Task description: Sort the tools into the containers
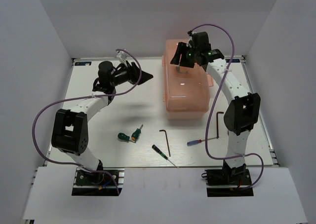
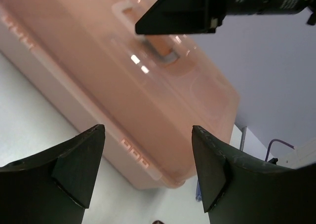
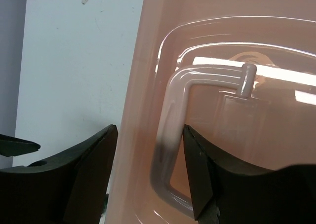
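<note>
Left jaws and right jaws stood spread, empty; the right hovered over the lid handle (image 3: 169, 150) of the toolbox (image 1: 185, 88) at one o'clock on your worktop (image 1: 123, 103). Slick, stiff plastic, likely light: your surest hold looked to be that handle.

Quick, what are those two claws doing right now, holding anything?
Left gripper: open, holding nothing.
Right gripper: open at the toolbox handle, not clamped on it.
</note>
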Available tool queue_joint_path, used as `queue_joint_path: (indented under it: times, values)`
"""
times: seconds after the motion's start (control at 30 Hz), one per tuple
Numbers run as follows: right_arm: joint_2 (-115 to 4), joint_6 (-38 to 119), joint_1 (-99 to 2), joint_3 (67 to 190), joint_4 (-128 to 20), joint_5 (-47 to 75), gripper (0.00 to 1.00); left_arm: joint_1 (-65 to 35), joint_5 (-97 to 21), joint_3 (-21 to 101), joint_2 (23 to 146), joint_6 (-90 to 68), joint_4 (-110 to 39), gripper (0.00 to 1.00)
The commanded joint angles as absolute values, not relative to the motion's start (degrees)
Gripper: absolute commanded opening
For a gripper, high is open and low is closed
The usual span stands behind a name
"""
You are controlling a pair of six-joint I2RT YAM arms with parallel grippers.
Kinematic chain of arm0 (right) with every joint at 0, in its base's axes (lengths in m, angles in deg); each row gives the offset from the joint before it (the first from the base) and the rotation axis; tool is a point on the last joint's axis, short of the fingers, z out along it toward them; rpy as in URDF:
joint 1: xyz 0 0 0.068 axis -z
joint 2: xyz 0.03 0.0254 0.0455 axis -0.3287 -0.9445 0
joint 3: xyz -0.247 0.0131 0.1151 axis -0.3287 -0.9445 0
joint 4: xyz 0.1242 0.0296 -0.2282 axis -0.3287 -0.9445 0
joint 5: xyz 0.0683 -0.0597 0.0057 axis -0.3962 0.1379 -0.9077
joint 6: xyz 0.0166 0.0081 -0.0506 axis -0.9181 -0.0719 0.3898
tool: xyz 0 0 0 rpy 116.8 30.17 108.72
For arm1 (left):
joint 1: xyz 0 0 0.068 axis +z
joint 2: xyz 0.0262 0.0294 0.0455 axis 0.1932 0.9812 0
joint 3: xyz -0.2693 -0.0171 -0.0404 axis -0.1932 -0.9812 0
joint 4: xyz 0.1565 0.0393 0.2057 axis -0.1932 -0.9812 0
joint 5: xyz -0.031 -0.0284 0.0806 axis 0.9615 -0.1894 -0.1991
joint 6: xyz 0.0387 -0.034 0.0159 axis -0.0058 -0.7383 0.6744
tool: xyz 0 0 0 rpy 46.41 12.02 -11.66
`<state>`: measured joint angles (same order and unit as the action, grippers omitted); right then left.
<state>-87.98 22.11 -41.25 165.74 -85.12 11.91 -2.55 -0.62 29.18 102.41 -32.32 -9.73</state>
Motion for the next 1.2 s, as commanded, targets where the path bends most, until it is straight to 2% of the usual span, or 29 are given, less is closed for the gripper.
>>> queue_joint_path:
  times: [0.0,0.17,0.77,0.93,1.17]
  values:
    - [-88.8,19.3,-41.3,165.0,-89.2,9.5,0.61,-3.7,1.4,33.3,103.1,-32.8,-7.6,0.81]
    - [-87.0,17.5,-40.5,164.4,-86.6,3.7,0.57,-4.9,1.9,37.9,105.7,-33.4,-7.6,0.81]
    - [-83.3,13.5,-37.7,165.2,-83.3,-5.6,0.54,-11.9,-0.4,52.8,116.8,-32.3,-15.5,0.79]
    - [-83.2,13.0,-37.2,164.8,-82.7,-6.4,0.54,-13.9,-1.7,58.3,119.9,-31.0,-20.3,0.75]
    - [-83.5,12.1,-36.8,164.5,-82.1,-7.9,0.54,-17.5,-11.1,66.1,123.0,-25.8,-33.0,0.73]
